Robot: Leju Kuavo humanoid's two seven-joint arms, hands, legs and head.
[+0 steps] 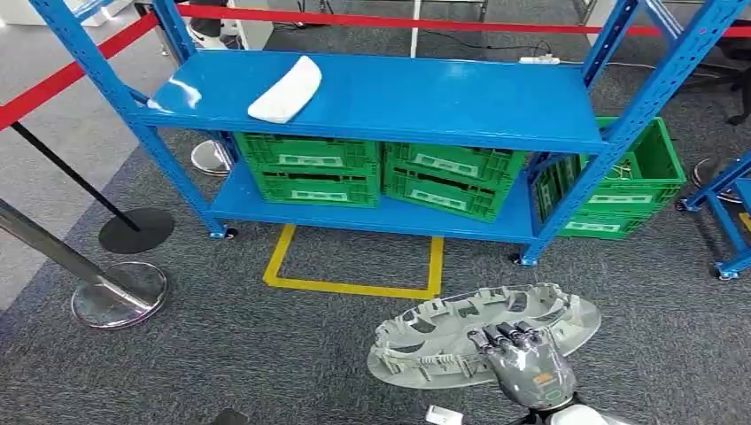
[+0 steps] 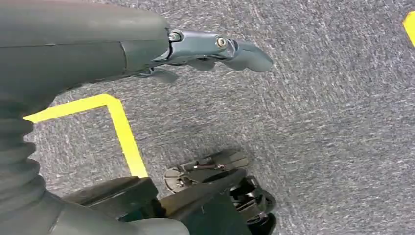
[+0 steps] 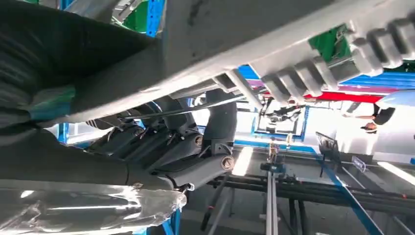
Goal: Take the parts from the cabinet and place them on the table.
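My right hand (image 1: 529, 361) grips a large grey oval part (image 1: 452, 332) with ribbed edges, low in the head view and above the carpet in front of the blue cabinet (image 1: 425, 93). In the right wrist view the same grey part (image 3: 274, 44) lies across my dark fingers (image 3: 186, 147). A white curved part (image 1: 285, 88) rests on the cabinet's upper shelf, towards its left. My left hand (image 2: 215, 49) hangs over the grey carpet with its fingers stretched out and nothing in them.
Green crates (image 1: 310, 166) (image 1: 447, 181) stand on the cabinet's lower shelf, and another (image 1: 624, 181) sits beside its right post. A yellow floor square (image 1: 354, 285) lies before the cabinet. Stanchion bases (image 1: 120, 294) (image 1: 135, 230) and red barrier tape (image 1: 62, 80) stand at the left.
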